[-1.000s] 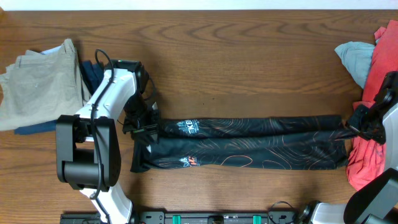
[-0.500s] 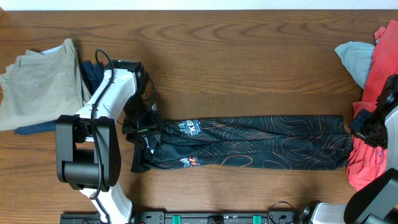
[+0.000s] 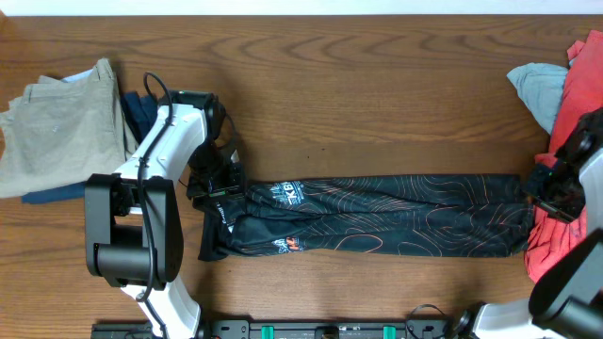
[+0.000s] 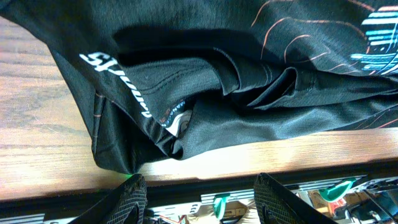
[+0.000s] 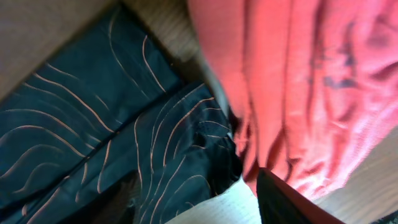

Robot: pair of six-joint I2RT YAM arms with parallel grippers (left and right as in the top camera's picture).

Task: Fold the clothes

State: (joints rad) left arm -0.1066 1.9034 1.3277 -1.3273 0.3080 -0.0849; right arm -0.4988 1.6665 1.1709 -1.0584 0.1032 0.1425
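We see the left arm rise from its base at the near edge, reach away across the table, then bend back so that the left gripper hangs over one end of the jersey. In the left wrist view its two dark fingers stand apart with nothing between them, just clear of the bunched hem. The right arm comes in from the same near edge, and the right gripper sits at the jersey's other end. In its wrist view the jaws look spread, one finger sharp and the other a dim blur, with no cloth pinched between.

The jersey is thin, slightly glossy black knit with fine orange contour lines and white and red logos. It lies gathered into a long, narrow band with soft creases along it. Its long axis runs straight across the table from one gripper to the other, parallel to the near edge, and the logos sit toward the left gripper's end. The far end touches a crumpled matte red garment, and a pale blue garment lies behind that. Beyond the left arm we see folded khaki trousers resting on a navy garment, on the dark wood-grain table
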